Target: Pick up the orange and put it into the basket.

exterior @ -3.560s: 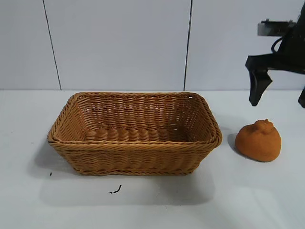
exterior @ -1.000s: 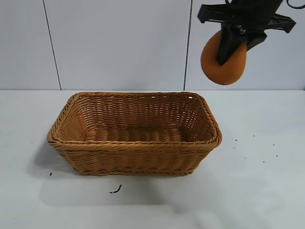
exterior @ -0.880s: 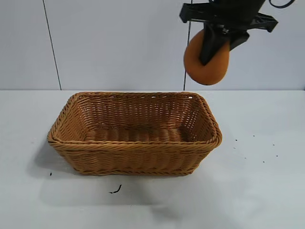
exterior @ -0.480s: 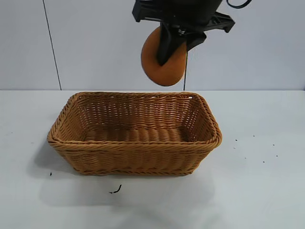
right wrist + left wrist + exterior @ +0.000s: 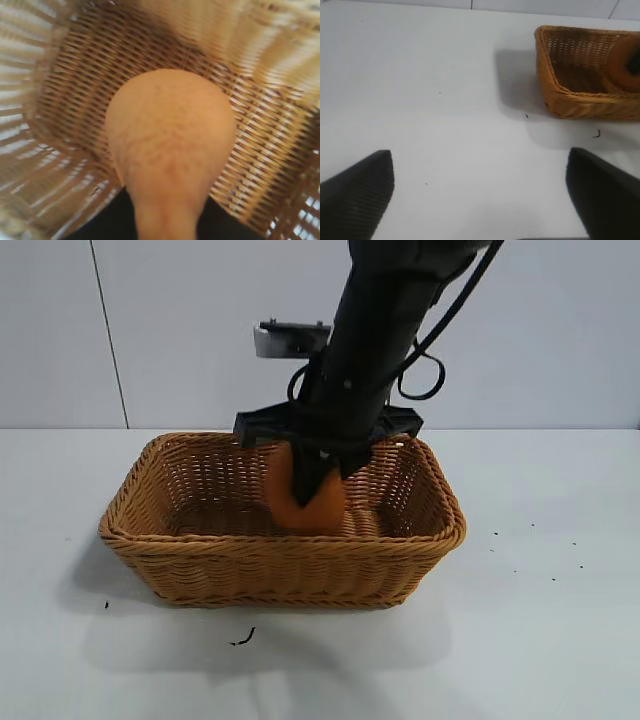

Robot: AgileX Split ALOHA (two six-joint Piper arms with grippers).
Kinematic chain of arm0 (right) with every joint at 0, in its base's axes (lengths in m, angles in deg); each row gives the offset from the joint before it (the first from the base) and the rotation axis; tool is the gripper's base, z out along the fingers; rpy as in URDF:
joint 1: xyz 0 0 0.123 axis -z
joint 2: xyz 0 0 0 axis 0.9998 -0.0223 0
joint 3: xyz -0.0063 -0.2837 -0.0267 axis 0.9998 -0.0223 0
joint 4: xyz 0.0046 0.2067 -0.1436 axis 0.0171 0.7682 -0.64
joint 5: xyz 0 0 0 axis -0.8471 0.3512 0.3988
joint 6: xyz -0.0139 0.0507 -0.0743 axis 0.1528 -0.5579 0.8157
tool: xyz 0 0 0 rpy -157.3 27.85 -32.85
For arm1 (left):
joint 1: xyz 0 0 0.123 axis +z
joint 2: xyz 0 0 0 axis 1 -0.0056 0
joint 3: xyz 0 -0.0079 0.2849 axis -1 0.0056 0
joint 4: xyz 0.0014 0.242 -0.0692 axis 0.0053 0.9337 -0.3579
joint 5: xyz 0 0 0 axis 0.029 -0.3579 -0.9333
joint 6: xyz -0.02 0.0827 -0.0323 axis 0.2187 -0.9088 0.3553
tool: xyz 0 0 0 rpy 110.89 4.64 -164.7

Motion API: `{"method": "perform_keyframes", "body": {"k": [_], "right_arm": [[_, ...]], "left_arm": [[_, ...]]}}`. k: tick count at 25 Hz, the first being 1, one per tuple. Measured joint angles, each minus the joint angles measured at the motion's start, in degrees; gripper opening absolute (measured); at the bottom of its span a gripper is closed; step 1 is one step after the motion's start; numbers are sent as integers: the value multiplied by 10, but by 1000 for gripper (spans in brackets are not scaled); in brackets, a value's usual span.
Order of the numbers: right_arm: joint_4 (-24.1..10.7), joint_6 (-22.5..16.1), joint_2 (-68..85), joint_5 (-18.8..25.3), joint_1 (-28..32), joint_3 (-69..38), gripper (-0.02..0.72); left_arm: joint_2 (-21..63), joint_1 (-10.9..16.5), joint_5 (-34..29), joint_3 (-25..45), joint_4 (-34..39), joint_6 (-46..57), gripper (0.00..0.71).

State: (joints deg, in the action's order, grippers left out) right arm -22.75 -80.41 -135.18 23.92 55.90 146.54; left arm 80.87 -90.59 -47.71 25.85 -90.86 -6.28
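The right tool [image 5: 305,485], which a moment ago hung high above the basket just right of its centre with the orange [image 5: 320,508] in its grip, has moved slightly left and dropped down into the basket's opening. The orange now sits below the level of the braided rim, inside the basket and right of its centre, still clenched between the dark fingers [image 5: 303,480] of the right tool; whether it touches the woven floor cannot be told. The right arm slants down from the upper right, its cable looping beside it. In the right wrist view the orange [image 5: 170,145] fills the middle, with the wicker weave [image 5: 65,85] all around and beneath it.

The left tool [image 5: 480,200] is parked well apart from the basket, its two fingers [image 5: 357,187] spread wide and gripping nothing, pointing over the bare white surface [image 5: 420,75]. From there the basket [image 5: 570,102] shows far off with the orange [image 5: 620,67] inside it.

A few small dark specks [image 5: 243,639] lie on the surface [image 5: 540,640] in front of and to the right of the basket.
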Motion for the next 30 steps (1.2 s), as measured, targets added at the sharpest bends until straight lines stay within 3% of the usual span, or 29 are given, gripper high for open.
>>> {"method": "perform_keyframes", "body": {"k": [6, 8, 10, 13, 15, 24, 30], "right_arm": [[0, 0, -15, -21, 0, 0, 111], [0, 0, -15, -22, 0, 0, 163], [0, 0, -15, -19, 0, 0, 283], [2, 0, -15, -7, 0, 0, 571], [2, 0, -15, 8, 0, 4, 647], [-8, 0, -15, 136, 0, 130, 690], [-68, -8, -15, 234, 0, 238, 690]], "left_arm": [[0, 0, 0, 0, -1, 0, 672], [0, 0, 0, 0, -1, 0, 672], [0, 0, 0, 0, -1, 0, 672], [0, 0, 0, 0, -1, 0, 672], [0, 0, 0, 0, -1, 0, 672], [0, 0, 0, 0, -1, 0, 672], [0, 0, 0, 0, -1, 0, 672]]}}
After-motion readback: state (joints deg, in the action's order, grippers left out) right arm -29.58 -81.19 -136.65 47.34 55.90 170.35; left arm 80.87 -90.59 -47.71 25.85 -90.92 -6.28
